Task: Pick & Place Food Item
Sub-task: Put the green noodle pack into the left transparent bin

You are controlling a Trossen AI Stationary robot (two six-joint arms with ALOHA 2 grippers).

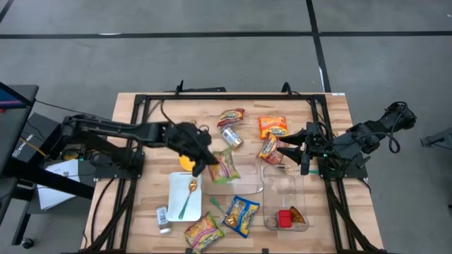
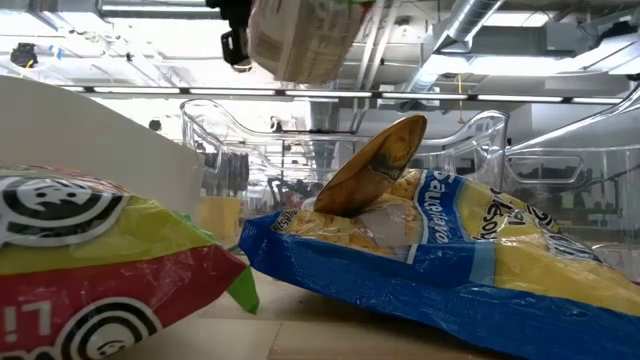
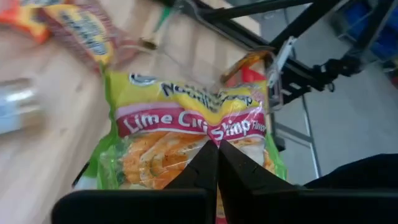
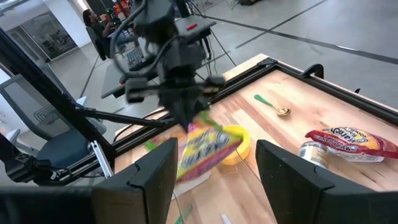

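High view: left claw point(image 1: 205, 164) is clamped on a green-and-pink noodle packet point(image 1: 225, 167), fingers pinched together on the middle of its long side. The packet hangs clear of the desk point(image 1: 141, 106), just beside the open end of the clear plastic container point(image 1: 282, 194), on the side toward the white plate point(image 1: 182, 197). Left wrist view confirms: both dark fingers point(image 3: 208, 163) meet over the packet's point(image 3: 186, 137) pink band, printed text readable.

Right claw point(image 1: 299, 156) waits over the far end of the container from the plate side, fingers apart, nothing between them; right wrist view shows the two fingers point(image 4: 155, 177) spread wide with the left claw point(image 4: 180, 102) and hanging packet point(image 4: 202, 149) beyond.

Around the container: a yellow round object point(image 1: 185, 162) touching the plate's far edge, partly under the left claw; a green-handled spoon point(image 1: 189, 196) on the plate; a blue-and-yellow snack bag point(image 1: 241, 214) beside the container's near corner; a red item point(image 1: 284, 218) and a brown wedge point(image 1: 296, 214) inside the container; a tin can point(image 1: 231, 137), an orange bag point(image 1: 272, 126) and another packet point(image 1: 268, 149) beyond it.

Packet orientation: long axis runs roughly from the far side to the near side of the desk, tilted slightly downward, gripped long side toward the left arm, free long side toward the right arm.

Low view: packet point(image 2: 300, 40) is aloft, above the blue bag point(image 2: 420, 260).
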